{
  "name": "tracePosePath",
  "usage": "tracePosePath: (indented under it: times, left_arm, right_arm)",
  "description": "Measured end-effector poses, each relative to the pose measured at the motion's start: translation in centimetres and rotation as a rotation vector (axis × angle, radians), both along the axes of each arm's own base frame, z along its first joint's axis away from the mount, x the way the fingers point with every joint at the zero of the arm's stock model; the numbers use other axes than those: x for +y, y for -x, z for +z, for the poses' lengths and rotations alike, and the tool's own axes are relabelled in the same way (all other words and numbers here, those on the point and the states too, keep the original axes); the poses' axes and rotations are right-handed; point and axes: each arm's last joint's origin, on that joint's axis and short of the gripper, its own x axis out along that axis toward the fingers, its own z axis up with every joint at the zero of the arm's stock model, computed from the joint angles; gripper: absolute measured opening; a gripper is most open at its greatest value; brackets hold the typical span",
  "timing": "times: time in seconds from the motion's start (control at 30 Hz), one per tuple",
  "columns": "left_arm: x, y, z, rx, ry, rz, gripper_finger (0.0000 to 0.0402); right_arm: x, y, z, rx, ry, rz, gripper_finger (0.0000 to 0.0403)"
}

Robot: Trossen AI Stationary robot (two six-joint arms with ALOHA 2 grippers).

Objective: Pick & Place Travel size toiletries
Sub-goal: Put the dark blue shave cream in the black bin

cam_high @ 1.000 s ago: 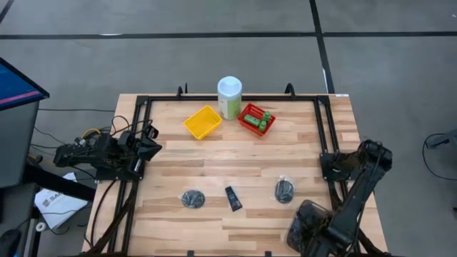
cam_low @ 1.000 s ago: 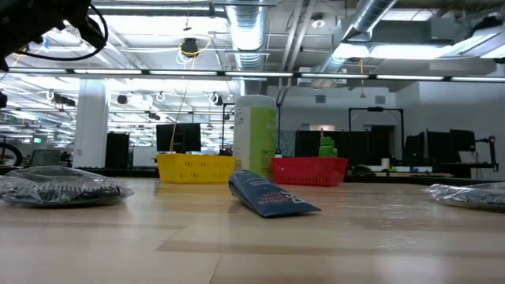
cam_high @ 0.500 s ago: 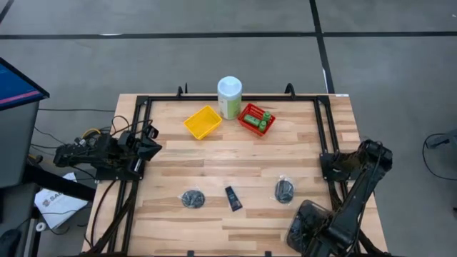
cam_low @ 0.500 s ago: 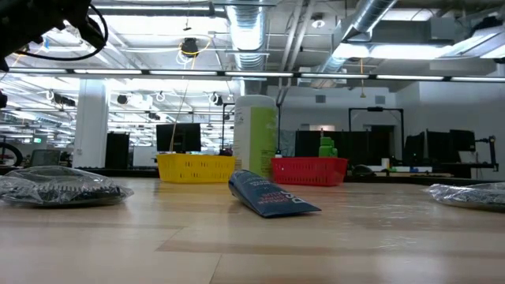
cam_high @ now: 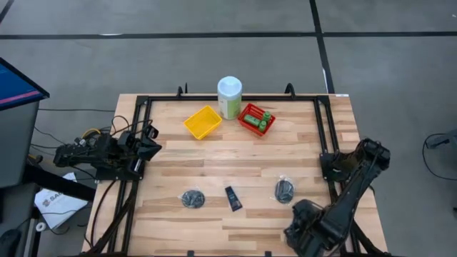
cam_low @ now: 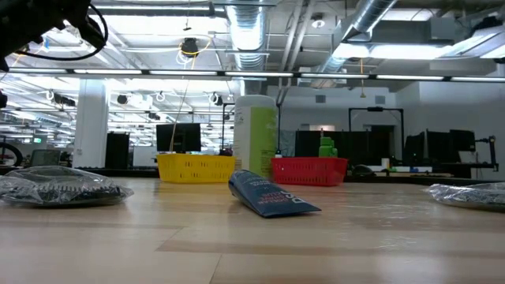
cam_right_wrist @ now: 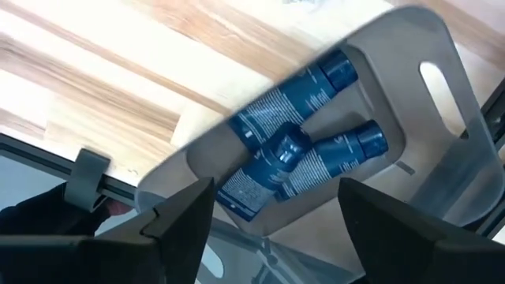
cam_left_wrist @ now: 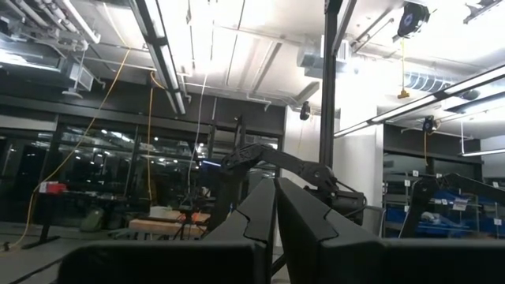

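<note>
Right wrist view: R gripper point(cam_right_wrist: 272, 209) wide open, empty, over grey tray point(cam_right_wrist: 442, 71) w/ navy tubes point(cam_right_wrist: 304, 154); looks like drop done. Next: reach table tube point(cam_high: 233, 198). L gripper point(cam_left_wrist: 276, 229) closed, parked at left edge

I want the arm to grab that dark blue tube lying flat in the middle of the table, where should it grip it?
Come straight down on the navy tube and pinch across its narrow width at mid-body. It lies flat with open table on both sides; the low view shows its crimped end down near the table.
</note>
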Motion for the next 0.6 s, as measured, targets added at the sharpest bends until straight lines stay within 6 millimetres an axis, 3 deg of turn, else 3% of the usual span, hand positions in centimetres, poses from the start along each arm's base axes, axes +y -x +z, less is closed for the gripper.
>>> tracePosePath:
  times: [0.3,0.6]
  left_arm:
    - [0.0,-0.1,-0.2,0.029,-0.001,0.000,0.0011]
    - [0.0,-1.5,-4.8,0.523,-0.015,0.004,0.0011]
  right_arm:
    - [-1.0,-1.4,0.3,-0.006,-0.008,0.005,0.0265]
    - [-3.2,-4.8,2.6,-0.081,-0.037,0.073,0.0266]
